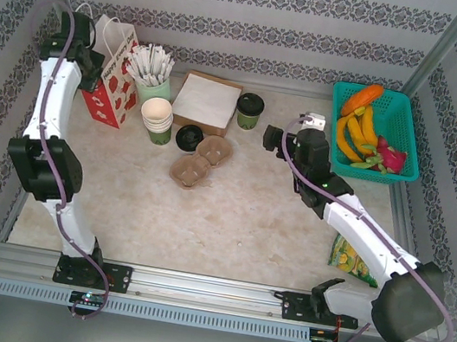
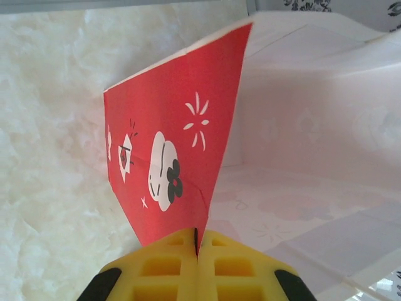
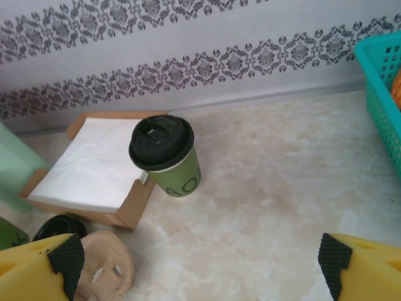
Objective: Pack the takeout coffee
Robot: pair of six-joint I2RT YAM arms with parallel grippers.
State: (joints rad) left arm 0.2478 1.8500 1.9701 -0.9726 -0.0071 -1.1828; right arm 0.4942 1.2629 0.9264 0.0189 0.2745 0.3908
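Your takeout coffee [image 3: 168, 160] is pale green, black-lidded, print showing "AO"; left gripper [image 2: 197, 244] pinches the red bag [image 2: 169, 157], right gripper [image 3: 200, 260] gapes.

Open table [image 3: 282, 188] flanks takeout coffee [image 3: 168, 153]; napkin box [image 3: 94, 169] crowds it.

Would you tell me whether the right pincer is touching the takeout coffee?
Apart. The right wrist view shows bare table between the open right pincer and the takeout coffee.
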